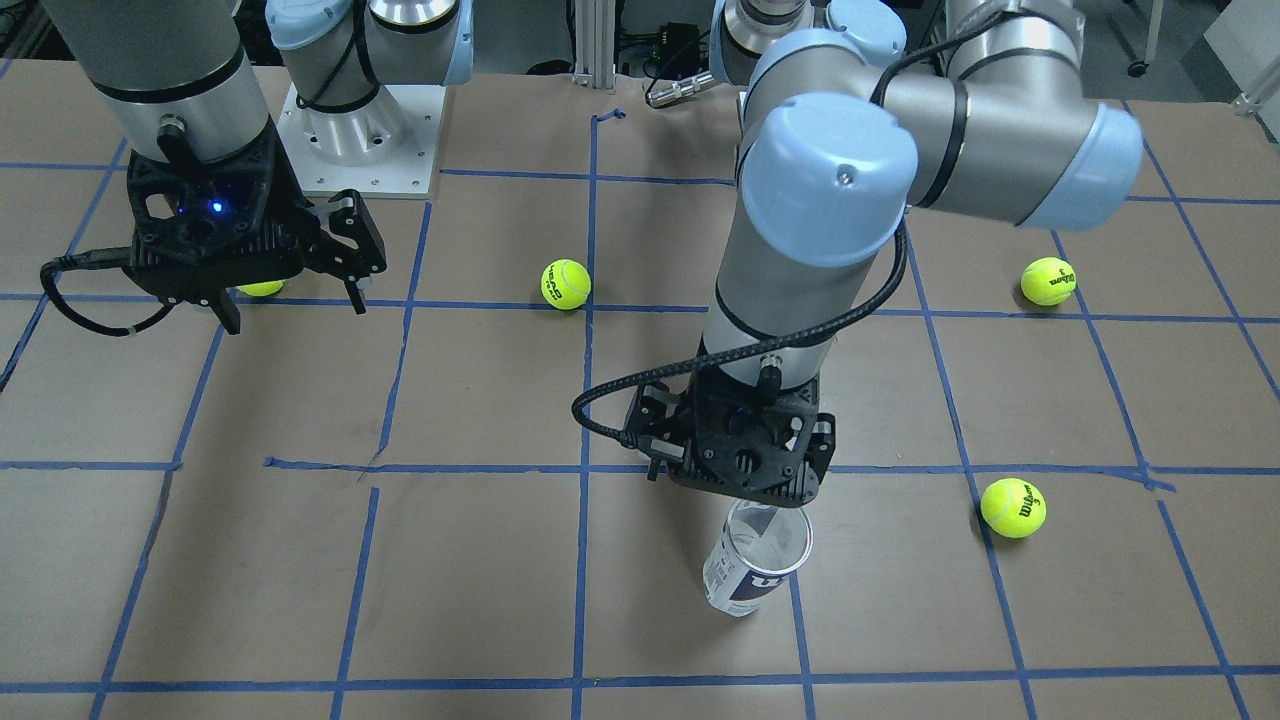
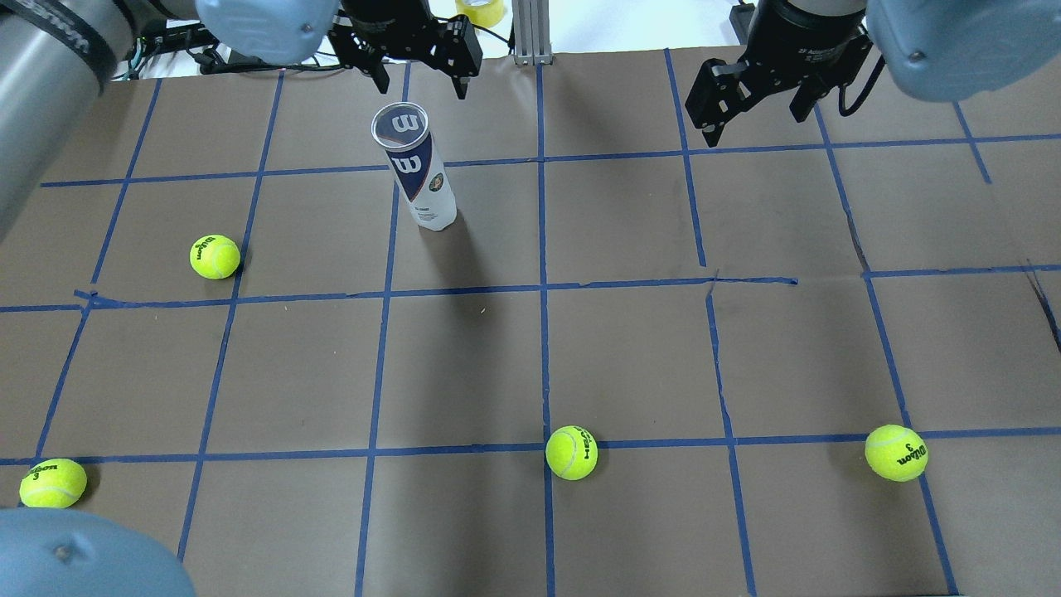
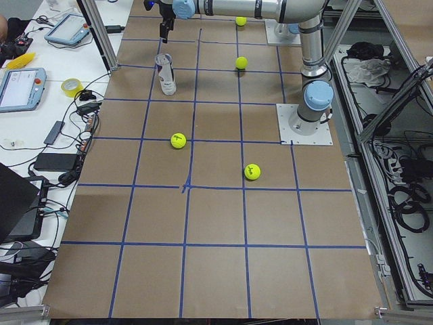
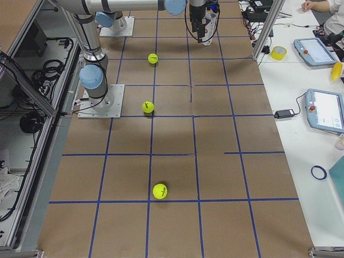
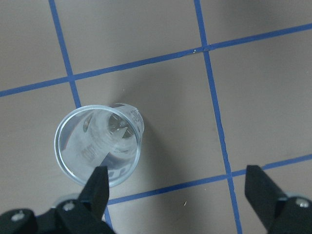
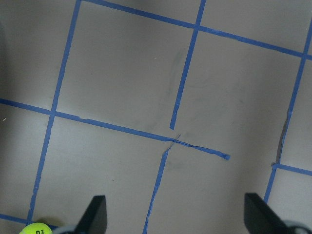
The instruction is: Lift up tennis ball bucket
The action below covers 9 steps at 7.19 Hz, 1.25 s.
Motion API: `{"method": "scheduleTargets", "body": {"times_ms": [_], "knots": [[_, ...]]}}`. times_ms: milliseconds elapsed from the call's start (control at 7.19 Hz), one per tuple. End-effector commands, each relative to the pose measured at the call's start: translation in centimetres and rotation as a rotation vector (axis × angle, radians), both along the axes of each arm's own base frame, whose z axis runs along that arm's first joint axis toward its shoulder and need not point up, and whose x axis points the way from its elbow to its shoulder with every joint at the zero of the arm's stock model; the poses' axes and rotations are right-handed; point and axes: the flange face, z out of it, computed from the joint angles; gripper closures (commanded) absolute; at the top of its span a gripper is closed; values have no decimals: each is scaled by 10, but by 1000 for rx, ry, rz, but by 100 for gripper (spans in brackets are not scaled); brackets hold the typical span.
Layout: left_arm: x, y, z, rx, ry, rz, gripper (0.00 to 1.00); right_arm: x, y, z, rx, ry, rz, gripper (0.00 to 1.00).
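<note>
Left pincer [image 5: 176, 183] fingers spread apart, hovering above the tennis ball bucket [image 5: 99, 146]. It's upright on the tabletop [image 2: 622, 348], off-centre under one finger. Looks empty: light, thin-walled, slick, tippy. Grab mid-label, gentle squeeze. Right pincer [image 6: 175, 214] also spread, well apart.

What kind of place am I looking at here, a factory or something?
Most likely a robotics research lab rather than a factory: robot arms bolted to a table gridded in blue tape, with control tablets on a side bench.

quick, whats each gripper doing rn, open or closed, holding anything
left gripper: open, holding nothing, near the tennis ball bucket
right gripper: open, holding nothing
</note>
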Motion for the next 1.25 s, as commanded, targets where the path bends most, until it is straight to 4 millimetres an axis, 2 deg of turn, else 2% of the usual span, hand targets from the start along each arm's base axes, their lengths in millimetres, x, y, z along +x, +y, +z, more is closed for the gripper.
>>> {"method": "scheduleTargets", "body": {"times_ms": [0, 139, 278, 557, 696, 835, 974, 1113], "knots": [[80, 8, 34, 34, -6, 110, 0, 0, 0, 0, 3, 0, 0, 0], [122, 8, 27, 53, -6, 174, 0, 0, 0, 0, 0, 0, 0, 0], [143, 18, 23, 72, -15, 206, 0, -1, 0, 0, -2, 0, -1, 0], [155, 54, 24, 88, -46, 199, 0, -1, 0, 3, -13, -4, -30, 0], [158, 69, 21, 101, -69, 205, 0, -1, 8, 15, -33, -5, -33, 0], [158, 87, 21, 105, -68, 208, 0, -1, 8, 15, -32, -9, -63, 0], [157, 97, 22, 105, -63, 205, 0, -3, 8, 15, -32, -16, -116, 0], [153, 104, 29, 92, -60, 199, 0, -13, 5, 14, -31, -21, -142, 0]]}}
